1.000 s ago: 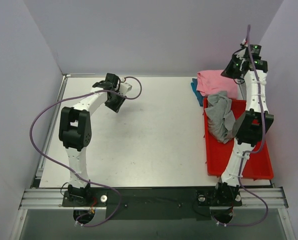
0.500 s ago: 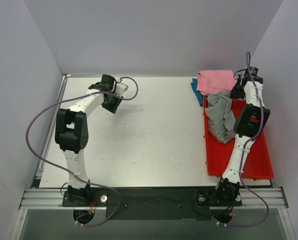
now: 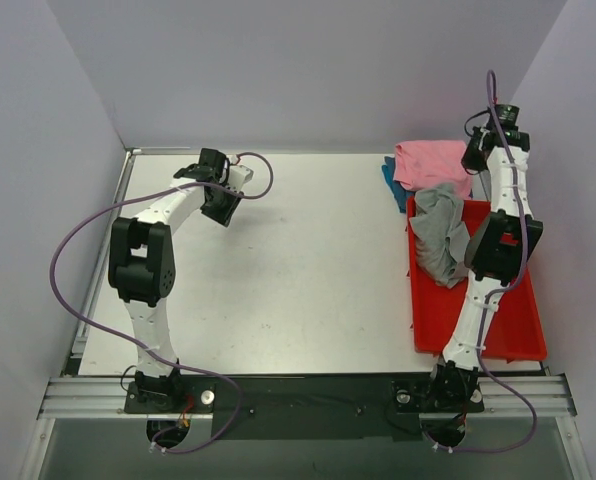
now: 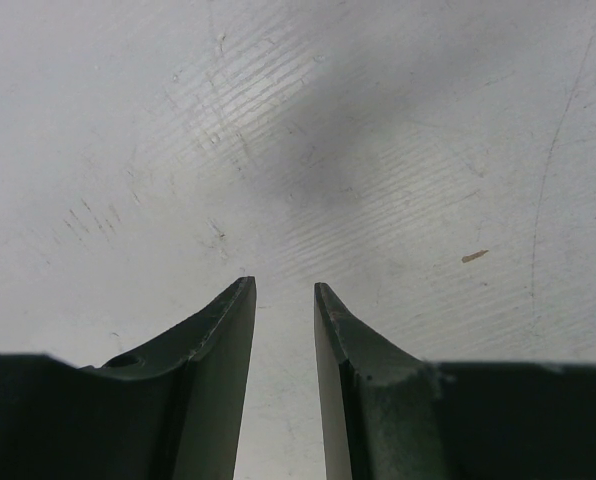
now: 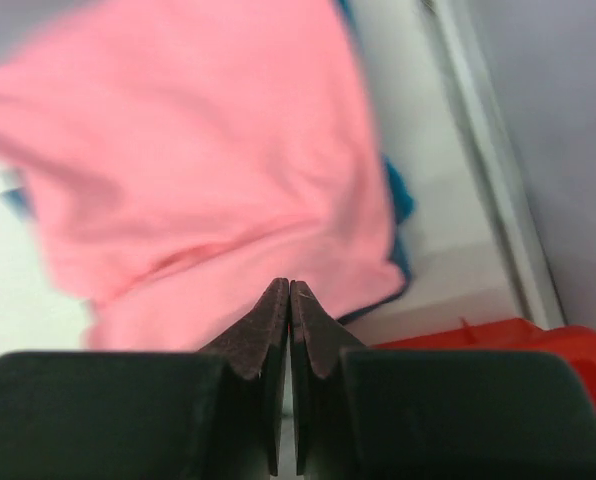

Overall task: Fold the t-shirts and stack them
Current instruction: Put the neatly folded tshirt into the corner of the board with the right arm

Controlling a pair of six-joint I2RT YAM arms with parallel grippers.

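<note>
Left gripper (image 4: 283, 285), slightly parted and empty, hovers over the table (image 3: 308, 260) at 10 o'clock. Right gripper (image 5: 290, 283), closed on nothing, hangs above the pink shirt (image 3: 433, 162), which lies on the teal shirt (image 3: 388, 181) at 1 o'clock. The grey shirt (image 3: 440, 232) drapes over the bin (image 3: 518, 320) rim at 3 o'clock.

The right claw (image 5: 284, 290) hangs above the cloth, its two dark fingers pressed tip to tip with nothing visible between them. Beyond it lies the pink t-shirt (image 5: 198, 150), blurred. The teal-blue t-shirt (image 5: 399, 205) peeks from under its right edge. A corner of the red bin (image 5: 498, 340) shows at lower right, beside the pale worktop (image 5: 443, 180).
</note>
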